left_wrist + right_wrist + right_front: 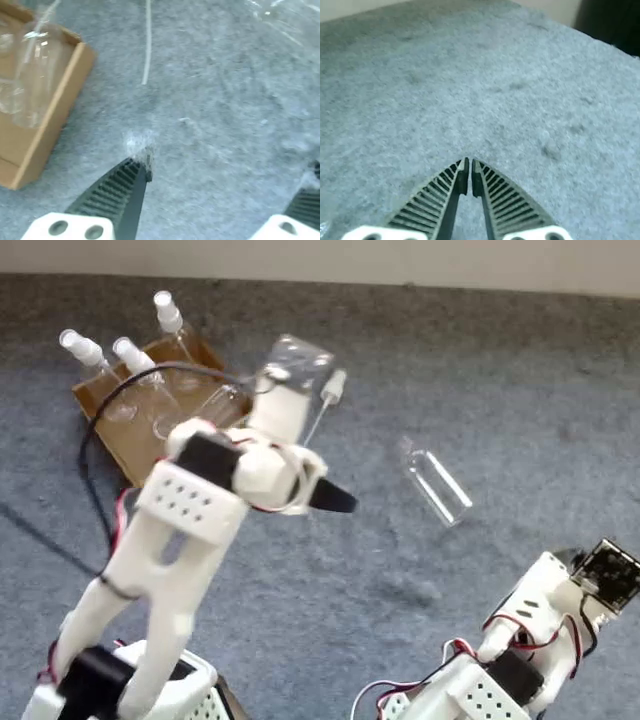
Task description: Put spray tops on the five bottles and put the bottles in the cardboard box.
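The cardboard box (135,455) sits at the far left of the grey carpet. Three clear bottles with white spray tops (130,353) stand in it. A loose spray top (333,386) lies on the carpet just right of the box, and its thin white tube (147,45) runs ahead of my left gripper (220,190). That gripper is open and holds nothing, low over the carpet beside the box corner (55,120). A capless clear bottle (437,486) lies on its side at mid-table. My right gripper (469,175) is shut and empty above bare carpet, with the right arm (545,610) at the near right.
A clear bottle (32,75) lies inside the box close to its near wall. The left arm (190,510) and its black cable (95,440) cross over the box's near side. Open carpet lies between the lying bottle and the right arm.
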`<action>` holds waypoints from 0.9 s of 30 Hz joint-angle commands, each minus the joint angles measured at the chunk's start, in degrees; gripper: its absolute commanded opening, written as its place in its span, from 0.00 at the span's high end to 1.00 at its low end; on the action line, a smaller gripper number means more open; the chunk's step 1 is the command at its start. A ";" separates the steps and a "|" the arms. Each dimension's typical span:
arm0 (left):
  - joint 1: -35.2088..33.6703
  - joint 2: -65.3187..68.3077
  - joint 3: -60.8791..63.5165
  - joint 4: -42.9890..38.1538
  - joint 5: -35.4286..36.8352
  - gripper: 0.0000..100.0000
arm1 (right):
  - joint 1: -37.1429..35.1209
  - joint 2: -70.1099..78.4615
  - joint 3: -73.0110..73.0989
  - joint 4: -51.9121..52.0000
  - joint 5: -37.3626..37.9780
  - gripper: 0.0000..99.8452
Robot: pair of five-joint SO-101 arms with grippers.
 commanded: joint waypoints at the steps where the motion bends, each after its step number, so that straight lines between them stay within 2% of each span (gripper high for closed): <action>1: 6.99 7.52 -11.21 3.60 4.31 0.60 | 3.65 -0.75 9.27 4.44 0.53 0.98; 9: 9.27 23.43 -22.02 5.54 5.63 0.60 | 4.26 -0.75 9.27 15.08 0.53 0.98; 13: 9.36 28.53 -28.18 5.19 17.32 0.60 | 4.35 -0.75 9.27 16.48 0.53 0.98; 18: 12.62 33.63 -35.12 4.92 29.10 0.60 | 4.26 -0.75 9.27 16.48 0.53 0.98; 22: 14.55 39.16 -37.58 -2.90 38.51 0.60 | 3.82 -0.75 9.27 16.48 0.44 0.98; 27: 14.73 46.46 -37.76 -12.84 45.98 0.60 | 3.82 -0.75 9.27 16.48 0.53 0.98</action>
